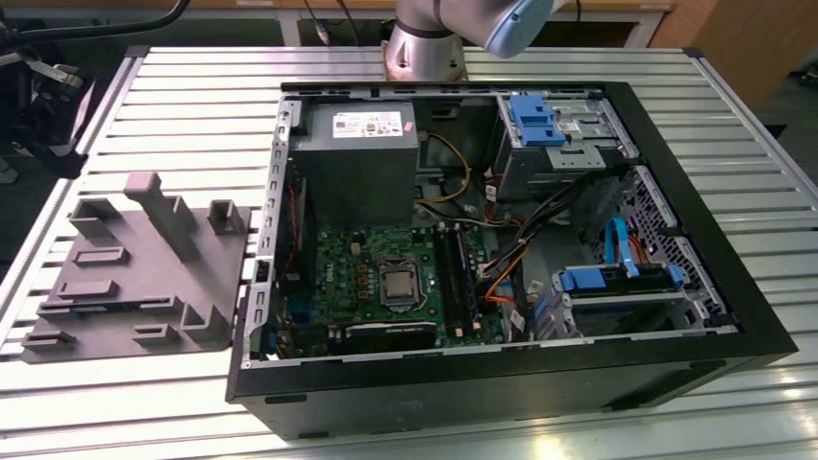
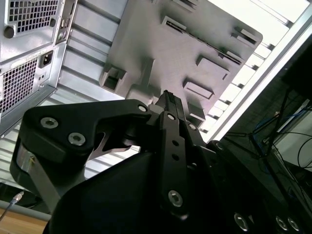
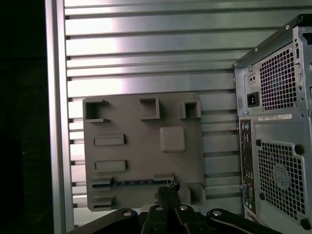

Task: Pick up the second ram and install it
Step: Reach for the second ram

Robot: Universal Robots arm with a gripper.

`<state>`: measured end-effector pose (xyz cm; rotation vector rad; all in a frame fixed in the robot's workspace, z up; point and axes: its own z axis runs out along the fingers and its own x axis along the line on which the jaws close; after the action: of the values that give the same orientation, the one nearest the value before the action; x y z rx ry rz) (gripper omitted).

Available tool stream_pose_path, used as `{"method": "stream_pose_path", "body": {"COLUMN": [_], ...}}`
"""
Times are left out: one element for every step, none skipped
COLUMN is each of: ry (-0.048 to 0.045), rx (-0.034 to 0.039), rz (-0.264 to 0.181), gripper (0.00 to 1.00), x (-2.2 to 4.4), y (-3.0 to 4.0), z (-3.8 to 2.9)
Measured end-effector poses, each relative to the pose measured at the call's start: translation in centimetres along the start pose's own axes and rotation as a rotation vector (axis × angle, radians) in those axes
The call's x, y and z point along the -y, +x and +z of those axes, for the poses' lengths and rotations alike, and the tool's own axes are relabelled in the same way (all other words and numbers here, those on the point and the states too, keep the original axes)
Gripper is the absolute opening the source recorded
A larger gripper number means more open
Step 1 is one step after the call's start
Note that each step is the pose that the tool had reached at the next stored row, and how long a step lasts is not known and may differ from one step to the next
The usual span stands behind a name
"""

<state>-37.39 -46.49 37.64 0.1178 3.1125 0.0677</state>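
I have my arm (image 1: 428,43) at twelve o'clock in the exterior view, its silver column upright; a pale blue joint cap (image 1: 518,24) sits toward one o'clock; in both wrist views my gripper (image 3: 167,190) (image 2: 168,97) shows its black fingers (image 2: 171,141) pressed together, tips meeting.

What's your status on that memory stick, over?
End effector shut, empty, hovering over grey holder. Second ram lying in holder slot, not gripped. Nothing seen in the way.
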Motion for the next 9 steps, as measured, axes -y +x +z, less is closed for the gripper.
{"method": "stream_pose_path", "body": {"ry": [0.0001,0.0000,0.0000,0.0000,0.0000,0.0001,0.0000,0.0001,0.0000], "rx": [-0.0001,0.0000,0.0000,0.0000,0.0000,-0.0001,0.0000,-0.0001,-0.0001], "rz": [0.000,0.000,0.000,0.000,0.000,0.000,0.000,0.000,0.000], "gripper": [0.11,0.11,0.11,0.11,0.11,0.11,0.11,0.11,0.11], "x": [0.02,0.03,0.05,0.07,0.08,0.10,0.11,0.12,0.13], "y": [0.06,0.12,0.17,0.23,0.29,0.33,0.37,0.43,0.48], "z": [0.02,0.05,0.07,0.10,0.12,0.13,0.15,0.17,0.19]}}
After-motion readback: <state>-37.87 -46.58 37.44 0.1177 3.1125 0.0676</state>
